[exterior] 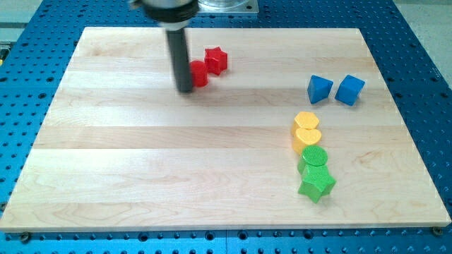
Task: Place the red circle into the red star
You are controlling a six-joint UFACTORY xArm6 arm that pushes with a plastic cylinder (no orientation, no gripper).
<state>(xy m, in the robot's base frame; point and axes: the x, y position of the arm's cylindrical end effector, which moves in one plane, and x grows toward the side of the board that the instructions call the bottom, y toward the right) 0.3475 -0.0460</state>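
My rod stands upright; my tip (185,89) touches the red circle block's (200,73) left side, beside the red star block (215,60); no pincer fitted.

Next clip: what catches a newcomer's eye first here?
The dark rod near the view's top, my tip pressed against the left side of the red circle, with the red star just up-right of it. Next, the stacked-looking column of yellow and green blocks at the view's lower right.
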